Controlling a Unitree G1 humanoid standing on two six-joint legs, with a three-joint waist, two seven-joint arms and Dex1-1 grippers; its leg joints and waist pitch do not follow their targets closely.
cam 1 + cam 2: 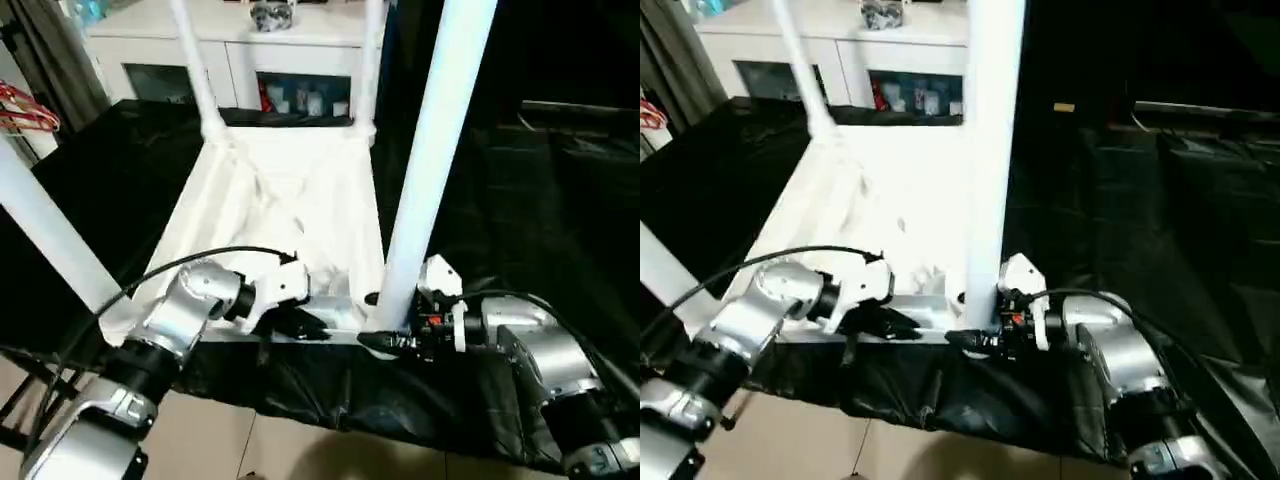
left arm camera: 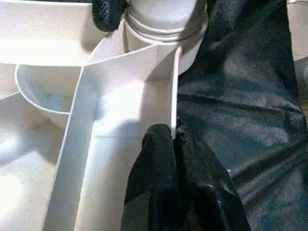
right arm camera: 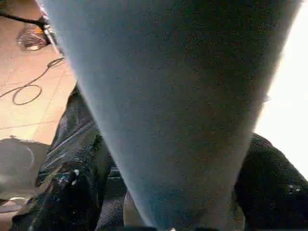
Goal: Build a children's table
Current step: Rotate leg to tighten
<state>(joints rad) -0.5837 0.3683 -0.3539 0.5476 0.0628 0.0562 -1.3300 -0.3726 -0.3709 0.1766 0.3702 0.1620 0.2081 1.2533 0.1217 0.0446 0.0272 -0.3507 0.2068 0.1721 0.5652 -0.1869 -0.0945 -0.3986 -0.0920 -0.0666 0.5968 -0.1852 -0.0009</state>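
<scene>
The white table top (image 1: 290, 200) lies upside down on black cloth, ribbed underside up. Two far legs (image 1: 195, 70) stand in their corner sockets, and another leg (image 1: 45, 230) rises at the near left. The near right leg (image 1: 430, 170) stands upright in its socket. My right gripper (image 1: 385, 340) is shut on that leg's base, with black fingers (image 3: 72, 192) on either side of the leg (image 3: 168, 96). My left gripper (image 1: 305, 325) is shut on the top's near rim (image 2: 173, 96), pinching the thin wall just beside the socket (image 2: 163, 19).
A white cabinet (image 1: 250, 40) with glass doors stands behind the table. Black cloth (image 1: 520, 200) covers the work surface and hangs over its near edge. Red hangers (image 1: 25, 110) show at the far left. Tiled floor (image 1: 300, 450) lies below, with a cable (image 3: 29, 91) on it.
</scene>
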